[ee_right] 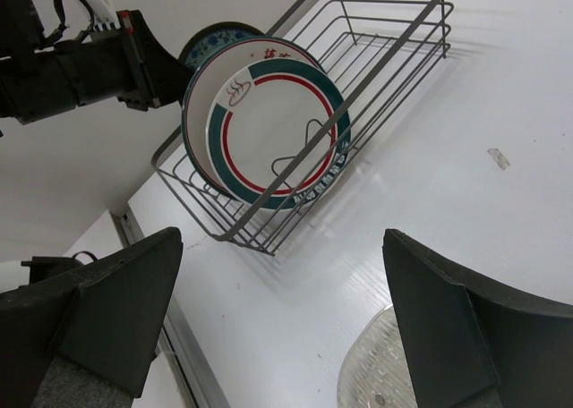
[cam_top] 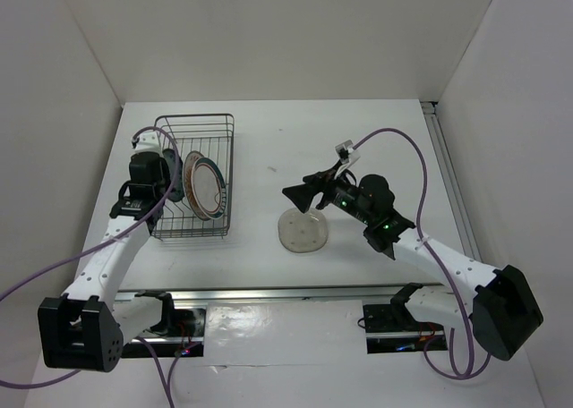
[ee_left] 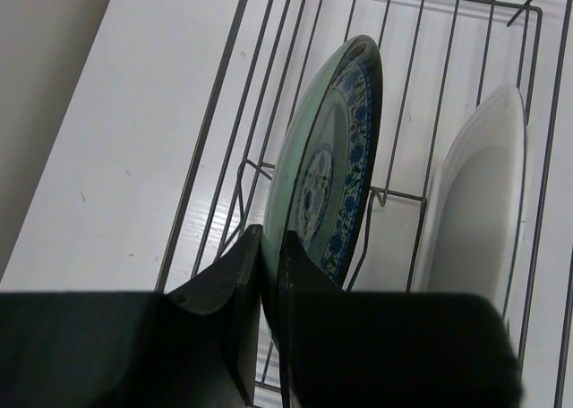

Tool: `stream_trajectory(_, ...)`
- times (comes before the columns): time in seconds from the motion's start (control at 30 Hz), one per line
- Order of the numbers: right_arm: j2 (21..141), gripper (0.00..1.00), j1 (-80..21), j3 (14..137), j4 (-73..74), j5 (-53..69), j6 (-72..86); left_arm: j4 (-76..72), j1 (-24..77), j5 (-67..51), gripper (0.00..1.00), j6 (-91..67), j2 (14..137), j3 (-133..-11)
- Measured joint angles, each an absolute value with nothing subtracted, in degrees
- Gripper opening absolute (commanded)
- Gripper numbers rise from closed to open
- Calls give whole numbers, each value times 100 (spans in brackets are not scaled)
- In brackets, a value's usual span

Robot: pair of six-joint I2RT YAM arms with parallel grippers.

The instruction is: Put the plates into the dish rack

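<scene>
Desk (cam_top: 358, 131) from above: the left end effector (cam_top: 167, 171) sits inside the dish rack (cam_top: 195, 120), shut narrow on the blue patterned plate (cam_top: 180, 190), which stands upright beside the red-ringed plate (cam_top: 206, 189). The right end effector (cam_top: 298, 198) gapes wide just by the clear beige plate (cam_top: 304, 235), which lies flat on open desk. Left wrist view: both fingers (ee_left: 235, 283) pinch the blue plate's rim. Right wrist view: the beige plate is cut off at the bottom edge.
</scene>
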State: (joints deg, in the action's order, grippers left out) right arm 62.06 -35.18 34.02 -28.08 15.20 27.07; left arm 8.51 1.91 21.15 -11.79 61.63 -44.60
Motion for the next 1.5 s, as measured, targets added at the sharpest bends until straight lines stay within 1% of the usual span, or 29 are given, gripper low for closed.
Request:
stream_trajectory(0.03, 6206, 100, -3511, 3402, -2805, 1522, 2707, 849, 189, 2115, 23, -1205, 6163, -4460)
stream_trajectory(0.07, 6206, 100, -3509, 3402, -2803, 1520, 2707, 854, 189, 2115, 38, -1223, 6163, -4460)
stream_trajectory(0.17, 6202, 100, -3509, 3363, -2805, 1518, 2707, 873, 189, 2141, 53, -1251, 6163, -4460)
stream_trajectory(0.23, 6200, 100, -3509, 3317, -2781, 1476, 2707, 878, 189, 2167, 66, -1310, 6165, -4460)
stream_trajectory(0.3, 6191, 100, -3509, 3277, -2775, 1426, 2705, 891, 189, 2178, 68, -1365, 6163, -4460)
stream_trajectory(0.33, 6169, 100, -3509, 3253, -2764, 1393, 2705, 891, 189, 2182, 75, -1380, 6163, -4460)
stream_trajectory(0.4, 6108, 100, -3509, 3229, -2687, 1313, 2705, 906, 189, 2200, 82, -1393, 6160, -4460)
stream_trajectory(0.43, 6077, 100, -3509, 3229, -2622, 1234, 2705, 934, 189, 2211, 88, -1413, 6149, -4464)
stream_trajectory(0.47, 6045, 100, -3509, 3229, -2530, 1107, 2711, 1013, 189, 2222, 100, -1468, 6132, -4488)
stream_trajectory(0.57, 6003, 100, -3509, 3236, -2082, 563, 2797, 1339, 189, 2211, 100, -1688, 5986, -4692)
stream_trajectory(0.63, 6014, 100, -3500, 3236, -1588, 51, 2995, 1490, 187, 1966, 100, -1872, 5756, -4901)
stream_trajectory(0.77, 6333, 100, -3446, 3183, -952, -550, 3234, 1363, 165, 803, 100, -2145, 4904, -5083)
stream_trajectory(0.83, 6573, 97, -3411, 3133, -757, -661, 3284, 1216, 176, 154, 100, -2215, 4466, -5085)
stream_trajectory(0.9, 6810, 94, -3393, 3083, -639, -690, 3315, 1122, 189, -395, 100, -2263, 4195, -5098)
stream_trajectory(1.0, 7126, 93, -3273, 3015, -552, -659, 3317, 1076, 193, -941, 100, -2263, 4075, -5142)
stream_trajectory(1.13, 7588, 80, -3004, 2917, -550, -495, 3339, 1107, 196, -1247, 100, -2263, 4143, -5142)
stream_trajectory(1.17, 7642, 71, -2976, 2886, -561, -429, 3343, 1138, 196, -1256, 100, -2263, 4176, -5142)
stream_trajectory(1.23, 7749, 62, -2869, 2770, -663, -298, 3352, 1214, 196, -1256, 100, -2263, 4198, -5142)
stream_trajectory(1.27, 7767, 59, -2827, 2762, -687, -207, 3350, 1245, 196, -1253, 100, -2263, 4193, -5144)
stream_trajectory(1.3, 7804, 52, -2799, 2740, -755, -150, 3356, 1258, 196, -1251, 100, -2263, 4185, -5146)
stream_trajectory(1.5, 7979, 51, -2733, 2580, -1343, 438, 3400, 1328, 196, -1227, 100, -2263, 4171, -5188)
